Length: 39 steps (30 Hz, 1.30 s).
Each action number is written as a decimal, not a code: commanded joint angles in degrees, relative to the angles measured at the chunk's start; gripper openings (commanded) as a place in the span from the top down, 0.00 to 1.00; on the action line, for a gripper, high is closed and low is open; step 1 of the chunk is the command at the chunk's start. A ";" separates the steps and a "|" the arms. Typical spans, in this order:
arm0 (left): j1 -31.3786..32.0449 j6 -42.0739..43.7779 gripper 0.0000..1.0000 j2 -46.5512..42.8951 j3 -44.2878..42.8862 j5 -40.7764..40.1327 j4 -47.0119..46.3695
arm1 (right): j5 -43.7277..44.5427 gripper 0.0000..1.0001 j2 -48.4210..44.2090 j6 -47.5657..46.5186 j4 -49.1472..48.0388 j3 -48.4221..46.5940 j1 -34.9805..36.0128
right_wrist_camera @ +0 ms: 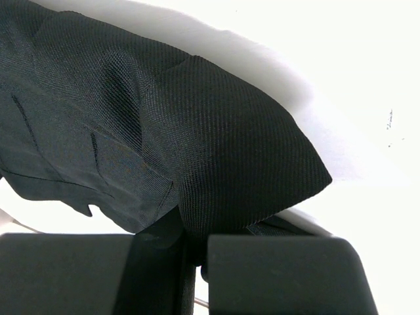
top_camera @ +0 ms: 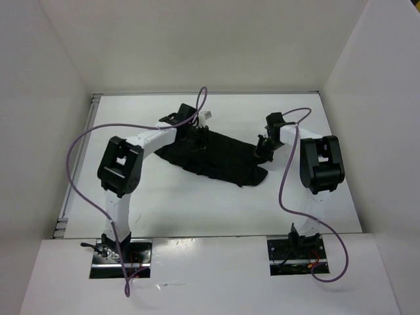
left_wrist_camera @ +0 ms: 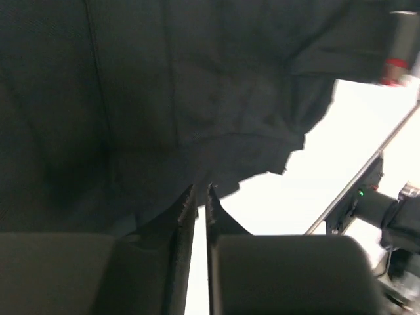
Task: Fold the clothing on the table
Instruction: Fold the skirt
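Overhead view first: one black garment (top_camera: 216,157) lies spread mid-desk (top_camera: 197,210), running on a diagonal from far left to near right. Two arms are working it, one at the middle and one at an end. The left arm (top_camera: 121,167) reaches over the middle of the cloth and the right arm (top_camera: 319,164) sits over the near-right end. Two purple cables are in view, one looping off each arm.

Over to the left wrist camera: the garment (left_wrist_camera: 164,98) fills most of the picture, its ragged edge meeting the bright desk (left_wrist_camera: 315,170). The two fingers (left_wrist_camera: 164,262) point right at that edge. The left jaws show only a thin slit between them, and it cannot be told whether any cloth is caught at the tips.

Now the right wrist camera: a corner of the garment (right_wrist_camera: 197,144) is doubled over and peaks above the desk (right_wrist_camera: 367,98), casting a soft shadow. The right jaws are pressed together on the fabric bunched between the two fingers (right_wrist_camera: 282,275), a hold likely meant to drag this corner across.
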State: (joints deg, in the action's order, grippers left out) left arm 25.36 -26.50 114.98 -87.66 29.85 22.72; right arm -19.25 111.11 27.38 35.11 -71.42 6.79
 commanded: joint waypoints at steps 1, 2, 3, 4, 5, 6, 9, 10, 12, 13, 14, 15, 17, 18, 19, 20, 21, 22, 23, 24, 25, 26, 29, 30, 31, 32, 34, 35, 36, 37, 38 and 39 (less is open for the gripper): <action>1.52 -2.77 0.87 4.18 -5.76 0.49 -2.59 | 2.55 1.00 -3.61 -0.66 2.24 -1.27 0.07; 1.53 -3.55 0.92 4.98 -6.99 -2.74 -2.59 | 2.55 1.00 -3.62 -1.27 2.24 -1.27 0.07; 1.53 -3.56 0.93 6.21 -7.00 -3.99 -1.98 | 2.02 1.00 -3.62 -1.27 2.24 -1.27 0.07; 2.14 -4.08 0.94 6.74 -7.52 -5.14 -1.46 | 2.02 1.00 -3.62 -1.27 2.24 -0.75 0.07; 2.14 -4.08 0.96 6.75 -7.53 -7.76 -0.93 | 2.02 1.00 -4.14 -1.27 2.24 -0.74 0.07; 2.75 -4.08 0.97 7.36 -7.53 -8.74 -0.40 | 2.02 1.00 -4.15 -1.27 2.24 -0.74 0.07; 4.42 -4.08 1.00 8.60 -7.00 -15.76 1.53 | 2.02 1.00 -4.67 -1.27 2.24 -0.74 0.07; 4.95 -4.08 1.00 9.29 -7.00 -17.87 2.15 | 2.02 1.00 -5.20 -1.27 2.24 -0.74 0.07; 6.35 -3.56 1.00 9.91 -6.48 -22.96 3.55 | 2.02 1.00 -5.81 -1.27 2.94 -1.44 0.07; 6.36 -3.56 1.00 9.91 -6.47 -24.38 3.56 | 2.02 1.00 -5.82 -1.27 3.64 -2.75 0.07; 7.23 -3.56 1.00 10.44 -5.86 -25.61 4.17 | 2.02 1.00 -6.77 -1.27 4.52 -3.28 0.07; 7.76 -2.95 1.00 10.44 -5.08 -27.11 4.17 | 2.02 1.00 -8.35 -1.27 4.53 -4.51 0.07; 8.65 -2.94 1.00 10.44 -4.54 -27.12 4.17 | 2.02 1.00 -10.03 -0.75 6.19 -6.18 0.07; 9.34 -2.94 1.00 10.44 -3.67 -26.25 3.65 | 1.32 1.00 -10.73 -0.75 6.20 -7.15 0.07; 10.13 -3.55 1.00 10.44 -3.05 -24.50 3.65 | 0.36 1.00 -11.87 -0.74 6.98 -9.16 0.07; 10.66 -4.08 1.00 10.96 -3.05 -23.70 2.86 | -0.35 1.00 -11.88 -0.74 6.99 -10.31 0.07; 11.19 -4.08 1.00 10.97 -3.05 -22.82 2.86 | -1.05 1.00 -12.49 -0.05 7.68 -12.41 0.07; 12.24 -4.08 1.00 10.97 -3.74 -21.16 2.86 | -3.15 1.00 -13.02 0.48 7.69 -13.39 0.07; 12.77 -4.08 1.00 11.66 -3.75 -20.45 2.86 | -4.73 1.00 -13.02 0.49 7.69 -14.27 0.07; 13.30 -4.08 1.00 12.19 -4.45 -19.75 2.33 | -6.49 1.00 -13.02 1.09 6.82 -15.58 0.07; 14.09 -4.08 1.00 12.20 -4.45 -18.35 1.72 | -10.25 1.00 -13.02 2.14 6.29 -16.12 0.07; 14.10 -4.61 1.00 12.90 -5.24 -17.55 1.71 | -12.37 1.00 -13.02 2.68 5.59 -16.12 0.07; 14.63 -4.61 1.00 12.90 -5.95 -16.40 1.19 | -17.65 1.00 -13.55 4.44 2.34 -16.65 0.07; 14.63 -4.61 1.00 12.90 -6.64 -16.40 1.71 | -17.67 1.00 -13.55 5.05 1.81 -16.65 0.07; 14.63 -4.61 1.00 11.77 -6.65 -16.40 2.32 | -17.67 1.00 -14.07 5.06 1.80 -16.65 0.07; 14.63 -4.61 1.00 10.98 -7.52 -18.23 3.11 | -17.67 1.00 -14.08 5.06 1.80 -16.65 0.07; 13.14 -4.61 0.89 7.30 -8.31 -19.47 5.56 | -16.53 1.00 -14.08 4.27 2.58 -16.65 0.07; 11.56 -4.09 0.83 5.62 -8.32 -20.61 6.36 | -16.53 1.00 -14.08 3.66 3.11 -16.65 0.07; 10.77 -3.21 0.68 2.04 -8.32 -21.49 7.85 | -16.00 1.00 -14.08 3.65 3.12 -16.65 0.07; 9.98 -2.68 0.65 0.26 -8.32 -22.63 8.56 | -16.00 1.00 -14.08 3.13 3.64 -16.65 0.07; 9.10 -2.16 0.62 -1.41 -8.84 -23.68 9.35 | -16.00 1.00 -14.08 3.12 3.65 -16.13 0.07; 7.26 -1.63 0.58 -2.90 -8.85 -25.43 10.32 | -16.00 1.00 -14.08 2.51 3.65 -16.12 0.07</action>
State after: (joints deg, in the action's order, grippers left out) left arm 36.77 -29.89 121.25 -94.28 9.23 28.97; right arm -33.56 100.25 30.52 41.43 -85.10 6.98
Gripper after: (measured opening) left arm 0.401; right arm 0.045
